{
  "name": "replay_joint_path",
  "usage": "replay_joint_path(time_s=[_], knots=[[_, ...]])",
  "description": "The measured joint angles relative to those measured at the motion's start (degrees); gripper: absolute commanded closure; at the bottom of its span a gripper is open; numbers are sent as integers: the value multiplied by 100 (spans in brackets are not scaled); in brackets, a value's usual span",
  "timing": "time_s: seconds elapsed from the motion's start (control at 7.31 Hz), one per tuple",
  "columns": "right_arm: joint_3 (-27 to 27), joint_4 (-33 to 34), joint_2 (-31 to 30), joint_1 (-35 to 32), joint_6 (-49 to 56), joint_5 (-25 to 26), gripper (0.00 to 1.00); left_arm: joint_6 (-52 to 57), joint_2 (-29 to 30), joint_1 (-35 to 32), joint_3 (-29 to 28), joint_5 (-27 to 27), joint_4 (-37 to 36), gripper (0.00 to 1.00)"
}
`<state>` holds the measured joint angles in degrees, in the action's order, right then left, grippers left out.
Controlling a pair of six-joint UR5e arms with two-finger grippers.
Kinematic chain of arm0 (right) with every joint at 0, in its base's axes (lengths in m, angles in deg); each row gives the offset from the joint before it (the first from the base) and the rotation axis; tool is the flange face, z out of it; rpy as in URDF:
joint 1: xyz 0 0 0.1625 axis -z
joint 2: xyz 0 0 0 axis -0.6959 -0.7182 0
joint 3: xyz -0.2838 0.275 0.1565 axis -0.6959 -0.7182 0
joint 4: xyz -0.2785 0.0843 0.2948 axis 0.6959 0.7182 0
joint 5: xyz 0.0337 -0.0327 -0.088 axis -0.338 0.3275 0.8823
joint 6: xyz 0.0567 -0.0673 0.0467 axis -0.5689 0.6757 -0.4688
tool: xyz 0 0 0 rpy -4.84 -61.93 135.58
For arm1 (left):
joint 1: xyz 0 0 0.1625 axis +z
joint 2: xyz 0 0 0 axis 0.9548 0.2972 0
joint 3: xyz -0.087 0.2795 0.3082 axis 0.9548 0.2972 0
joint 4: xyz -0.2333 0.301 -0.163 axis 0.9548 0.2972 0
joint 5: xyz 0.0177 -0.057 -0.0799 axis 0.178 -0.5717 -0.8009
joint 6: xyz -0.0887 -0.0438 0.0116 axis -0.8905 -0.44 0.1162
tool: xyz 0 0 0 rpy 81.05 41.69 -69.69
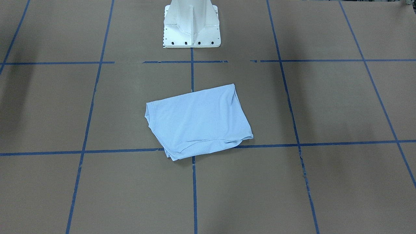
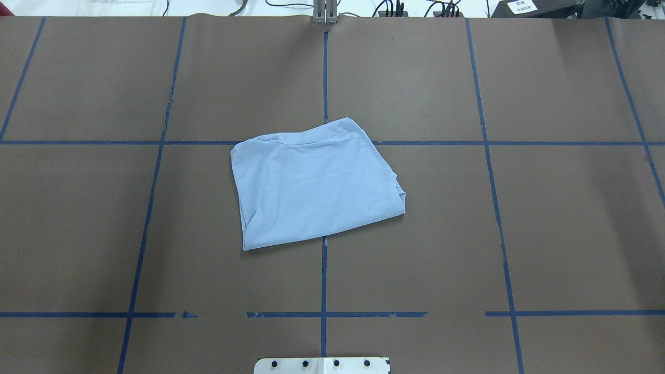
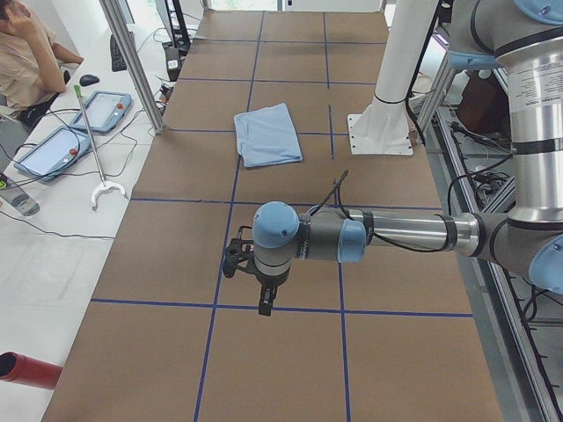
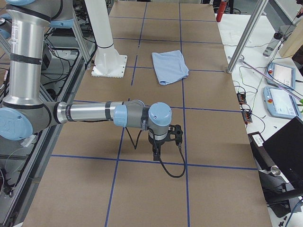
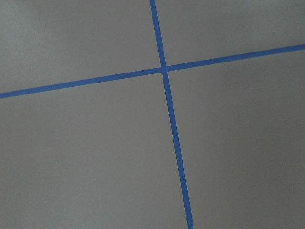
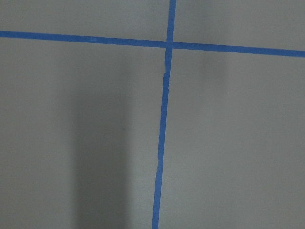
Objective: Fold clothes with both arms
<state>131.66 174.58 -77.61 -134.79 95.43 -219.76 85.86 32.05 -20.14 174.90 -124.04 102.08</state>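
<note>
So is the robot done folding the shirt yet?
Nearly, it seems. Done: the shirt lies folded into a small packet on the table. In hand: nothing; the left arm and the right arm hover near the table's ends, far from the shirt. Left: perhaps just tidying, since one corner looks bunched.

The left arm [image 3: 405, 233] and right arm [image 4: 90, 112]: silver-grey tubes, light blue joint caps. Black cable [image 4: 165, 171] at wrist. White bolted pedestal [image 1: 191, 26].

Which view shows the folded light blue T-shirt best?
Overhead exterior: the light blue T-shirt lies whole and large. Front-facing is nearly equal; both side views show it small and far; the wrist views miss it.
</note>
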Motion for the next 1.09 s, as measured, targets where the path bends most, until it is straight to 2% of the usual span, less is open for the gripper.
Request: replay_joint_path(time_s=[0.82, 1.09], knots=[[18, -23, 15, -1, -36, -26, 0, 1, 25, 19, 162, -20, -76, 0], [-12, -233, 18, 1, -39, -34, 0, 22, 21, 24, 231, -20, -71, 0]])
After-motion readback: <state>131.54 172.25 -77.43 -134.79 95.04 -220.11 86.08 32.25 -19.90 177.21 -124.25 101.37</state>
